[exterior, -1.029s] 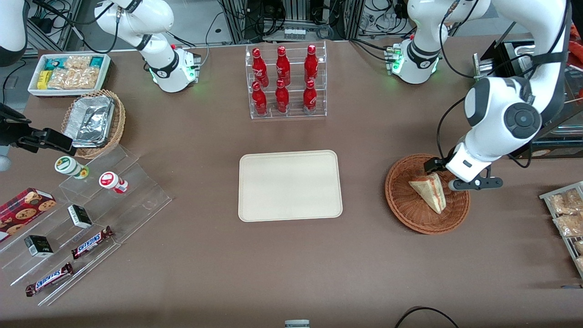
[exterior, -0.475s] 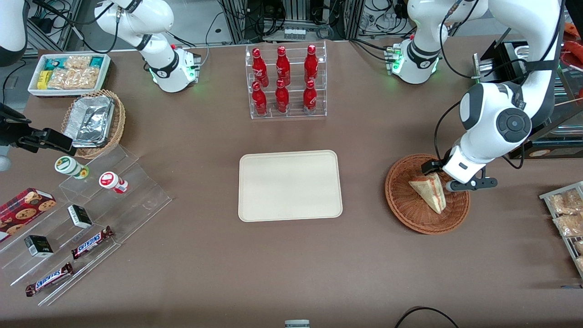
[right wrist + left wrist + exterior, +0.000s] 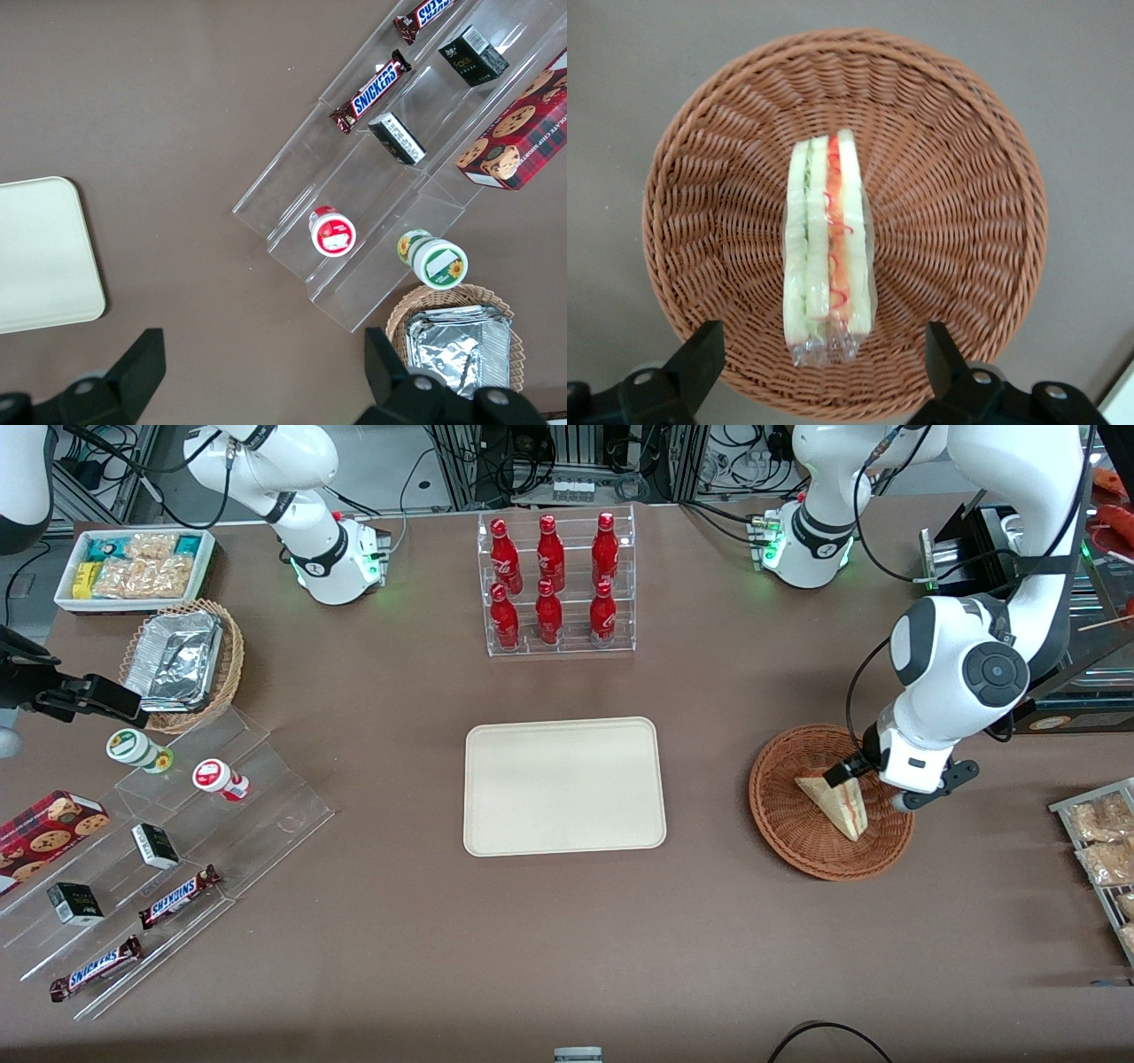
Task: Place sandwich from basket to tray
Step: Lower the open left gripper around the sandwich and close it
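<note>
On the brown table (image 3: 399,921), the sandwich (image 3: 829,243) lay in the basket (image 3: 957,221) with the gripper (image 3: 824,363) above it, fingers (image 3: 700,350) spread wide and empty, the tray (image 3: 563,786) bare, so grasping and carrying remained.

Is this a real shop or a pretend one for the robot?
Most likely a pretend shop in a robot lab. Snack bars lie on clear steps, red bottles fill a rack, and cables hang at the table's edge. The hand, open, hovers over the sandwich in the basket.
</note>
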You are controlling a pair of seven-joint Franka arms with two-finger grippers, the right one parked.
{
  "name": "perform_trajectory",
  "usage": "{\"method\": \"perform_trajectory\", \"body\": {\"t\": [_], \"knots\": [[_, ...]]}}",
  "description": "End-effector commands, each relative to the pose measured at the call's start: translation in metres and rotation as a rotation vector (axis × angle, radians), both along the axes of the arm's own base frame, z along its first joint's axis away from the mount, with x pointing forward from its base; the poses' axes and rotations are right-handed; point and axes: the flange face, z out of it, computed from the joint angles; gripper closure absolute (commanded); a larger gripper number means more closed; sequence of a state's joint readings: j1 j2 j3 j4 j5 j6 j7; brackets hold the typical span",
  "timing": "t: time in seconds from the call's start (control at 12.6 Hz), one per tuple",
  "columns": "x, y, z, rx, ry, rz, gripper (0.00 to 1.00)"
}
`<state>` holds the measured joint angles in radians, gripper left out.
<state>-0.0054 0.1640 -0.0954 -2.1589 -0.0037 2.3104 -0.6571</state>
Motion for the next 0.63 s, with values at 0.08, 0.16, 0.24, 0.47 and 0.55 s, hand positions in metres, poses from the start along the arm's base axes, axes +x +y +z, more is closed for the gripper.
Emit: {"method": "perform_trajectory", "body": {"t": [0.08, 0.16, 0.24, 0.47, 0.55], "knots": [[-0.001, 0.004, -0.007, -0.012, -0.006, 0.106, 0.00], [-0.002, 0.005, -0.010, -0.011, -0.002, 0.139, 0.00], [-0.001, 0.003, -0.014, -0.010, 0.003, 0.157, 0.00], [-0.002, 0.000, -0.023, -0.004, 0.016, 0.152, 0.00], [-0.003, -0.004, -0.029, 0.000, 0.025, 0.138, 0.00]]}}
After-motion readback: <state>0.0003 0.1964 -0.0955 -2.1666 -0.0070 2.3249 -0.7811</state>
